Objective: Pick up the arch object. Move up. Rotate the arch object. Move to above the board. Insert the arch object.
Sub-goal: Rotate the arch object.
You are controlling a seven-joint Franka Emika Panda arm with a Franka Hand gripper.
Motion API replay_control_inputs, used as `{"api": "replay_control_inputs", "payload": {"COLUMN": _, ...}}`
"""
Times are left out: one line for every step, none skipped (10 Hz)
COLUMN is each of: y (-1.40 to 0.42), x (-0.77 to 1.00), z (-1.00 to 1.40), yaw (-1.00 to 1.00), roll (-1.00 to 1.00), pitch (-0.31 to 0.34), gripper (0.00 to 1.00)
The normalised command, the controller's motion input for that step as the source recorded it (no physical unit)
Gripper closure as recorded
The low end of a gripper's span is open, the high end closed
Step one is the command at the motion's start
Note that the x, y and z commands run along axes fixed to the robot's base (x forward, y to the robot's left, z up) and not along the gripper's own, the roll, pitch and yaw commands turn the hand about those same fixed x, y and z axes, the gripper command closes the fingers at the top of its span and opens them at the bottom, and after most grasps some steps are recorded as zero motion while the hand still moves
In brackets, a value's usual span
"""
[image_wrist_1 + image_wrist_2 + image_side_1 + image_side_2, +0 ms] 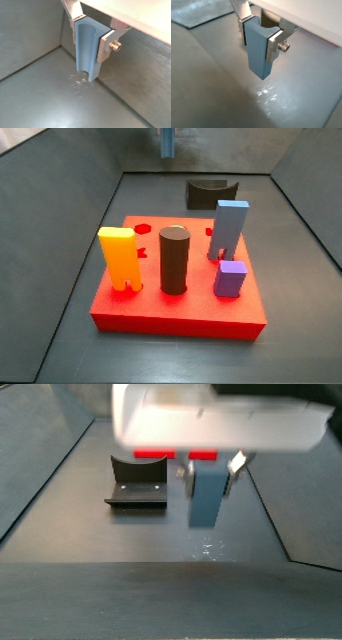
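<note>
The gripper (89, 40) hangs over the bare grey floor (47, 95), its jaws clamped on the arch object (88, 55). The piece is a light-blue upright bar. A wrist view shows a curved channel running down one face. In both wrist views the silver fingers (272, 47) press its upper flanks, and its lower end hangs free below them (259, 60).

In a side view the arch object (205, 502) ends well above the floor, not touching it. The fixture (136, 486) stands at its 9 o'clock, apart from it. An edge of the board (167, 454) shows at 12 o'clock.

In a side view the gripper (167, 138) is at 12 o'clock from the board (174, 316), beyond the fixture (207, 194). The board carries a yellow block (118, 256), a dark cylinder (174, 258), a blue block (230, 228) and a purple block (230, 278).
</note>
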Motion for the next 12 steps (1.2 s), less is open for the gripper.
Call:
{"api": "replay_control_inputs", "payload": {"y": -1.00, "x": -0.23, "z": 0.54, "yaw": 0.02, "roll": 0.09, "pitch": 0.002, "gripper": 1.00}}
{"api": "replay_control_inputs", "payload": {"y": -1.00, "x": -0.22, "z": 0.51, "yaw": 0.02, "roll": 0.11, "pitch": 0.041, "gripper": 1.00}}
{"api": "replay_control_inputs", "payload": {"y": -1.00, "x": -0.21, "z": 0.49, "yaw": 0.03, "roll": 0.10, "pitch": 0.072, "gripper": 1.00}}
{"api": "replay_control_inputs", "payload": {"y": -1.00, "x": -0.20, "z": 0.47, "yaw": 0.03, "roll": 0.09, "pitch": 0.074, "gripper": 1.00}}
{"api": "replay_control_inputs", "payload": {"y": -1.00, "x": -0.19, "z": 0.43, "yaw": 0.03, "roll": 0.09, "pitch": 0.060, "gripper": 1.00}}
{"api": "replay_control_inputs", "payload": {"y": -1.00, "x": -0.18, "z": 0.41, "yaw": 0.03, "roll": 0.09, "pitch": 0.053, "gripper": 1.00}}
{"api": "replay_control_inputs", "payload": {"y": -1.00, "x": -0.17, "z": 0.39, "yaw": 0.03, "roll": 0.09, "pitch": 0.048, "gripper": 1.00}}
{"api": "replay_control_inputs", "payload": {"y": -1.00, "x": -0.17, "z": 0.37, "yaw": 0.03, "roll": 0.09, "pitch": 0.046, "gripper": 1.00}}
{"api": "replay_control_inputs", "payload": {"y": -0.96, "x": -0.15, "z": 0.31, "yaw": 0.03, "roll": 0.10, "pitch": 0.043, "gripper": 1.00}}
{"api": "replay_control_inputs", "payload": {"y": -0.75, "x": -0.10, "z": 0.22, "yaw": 0.03, "roll": 0.10, "pitch": 0.043, "gripper": 1.00}}
{"api": "replay_control_inputs", "payload": {"y": -0.54, "x": -0.07, "z": 0.14, "yaw": 0.03, "roll": 0.09, "pitch": 0.047, "gripper": 1.00}}
{"api": "replay_control_inputs", "payload": {"y": -0.32, "x": -0.03, "z": 0.08, "yaw": 0.03, "roll": 0.08, "pitch": 0.043, "gripper": 1.00}}
